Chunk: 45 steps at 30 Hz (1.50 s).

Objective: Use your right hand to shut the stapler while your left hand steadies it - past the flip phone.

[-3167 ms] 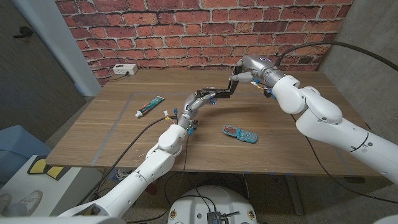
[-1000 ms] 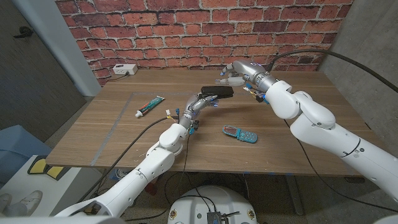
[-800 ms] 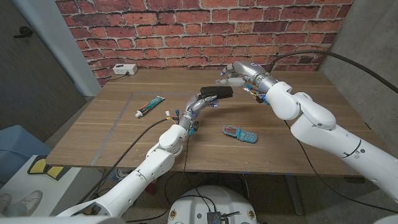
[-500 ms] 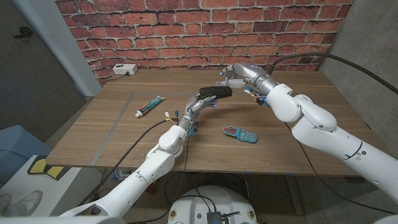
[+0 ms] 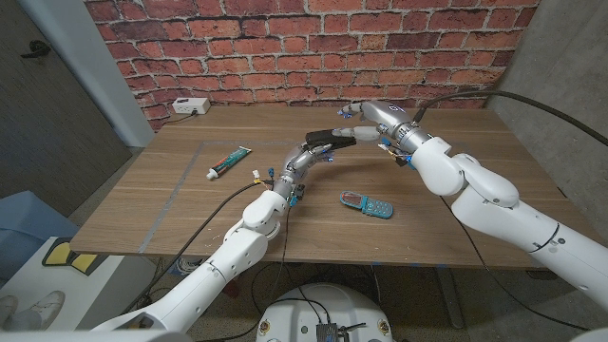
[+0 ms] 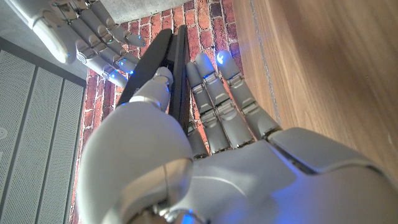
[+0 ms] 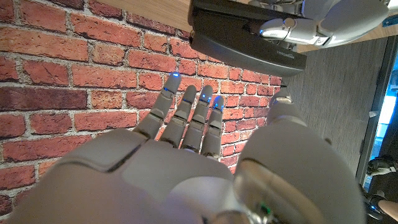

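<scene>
Gripping the long black stapler (image 5: 331, 139) between thumb and fingers (image 6: 214, 93), the left hand (image 5: 309, 154) holds it at the far middle of the wooden desk (image 5: 190, 204), beyond the blue flip phone (image 5: 367, 203) lying open nearer the front edge. The stapler's two arms lie nearly together. The right hand (image 5: 366, 118) hovers just beside its far end, fingers (image 7: 186, 112) spread and holding nothing. A teal toothpaste tube (image 5: 229, 162) lies well to the left.
</scene>
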Tool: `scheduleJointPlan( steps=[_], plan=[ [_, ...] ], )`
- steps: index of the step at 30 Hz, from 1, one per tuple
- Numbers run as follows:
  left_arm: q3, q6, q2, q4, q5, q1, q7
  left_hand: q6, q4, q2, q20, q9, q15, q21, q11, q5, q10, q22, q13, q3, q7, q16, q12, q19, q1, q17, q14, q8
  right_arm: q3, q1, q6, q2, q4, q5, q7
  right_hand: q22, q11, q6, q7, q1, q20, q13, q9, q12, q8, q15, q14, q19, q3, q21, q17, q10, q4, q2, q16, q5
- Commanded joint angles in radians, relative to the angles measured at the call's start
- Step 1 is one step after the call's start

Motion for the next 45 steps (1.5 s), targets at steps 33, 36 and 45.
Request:
scheduleJointPlan(
  steps=[33, 36, 45],
  plan=[
    [-0.015, 0.038, -0.006, 0.013, -0.133, -0.020, -0.108, 0.070, 0.016, 0.062, -0.009, -0.013, -0.085, -0.001, -0.049, 0.010, 0.012, -0.013, -0.065, 0.060, 0.019, 0.052, -0.052, -0.169, 0.042, 0.047, 0.097, -0.054, 0.007, -0.044, 0.220, 0.034, 0.152, -0.099, -0.199, -0.004, -0.019, -0.100, -0.015, 0.057, -0.057, 0.001, -0.012, -0.070, 0.003, -0.105, -0.077, -0.015, 0.006, -0.058, -0.014, -0.074, -0.036, 0.020, 0.014, 0.003],
    [-0.018, 0.036, -0.013, 0.029, -0.156, -0.026, -0.136, 0.067, 0.018, 0.063, -0.004, -0.014, -0.085, -0.004, -0.049, 0.009, 0.012, -0.013, -0.068, 0.060, 0.018, 0.051, -0.054, -0.175, 0.040, 0.045, 0.099, -0.057, -0.002, -0.041, 0.231, 0.038, 0.162, -0.128, -0.213, -0.004, -0.029, -0.099, -0.025, 0.067, -0.053, 0.002, -0.014, -0.072, 0.007, -0.112, -0.083, -0.024, 0.008, -0.066, -0.017, -0.073, -0.040, 0.022, 0.014, 0.003],
    [-0.009, 0.049, -0.009, 0.041, -0.153, -0.049, -0.162, 0.033, 0.029, 0.064, -0.018, -0.011, -0.078, 0.006, -0.054, -0.001, -0.002, -0.010, -0.060, 0.023, 0.011, 0.220, -0.072, -0.151, 0.005, 0.186, 0.319, -0.089, -0.009, -0.037, 0.223, 0.055, 0.179, -0.153, -0.216, -0.004, -0.038, -0.128, -0.032, 0.077, -0.033, 0.006, -0.017, -0.094, 0.005, -0.116, -0.119, -0.053, 0.006, -0.092, -0.024, -0.106, -0.040, 0.025, 0.008, 0.002]
  ],
)
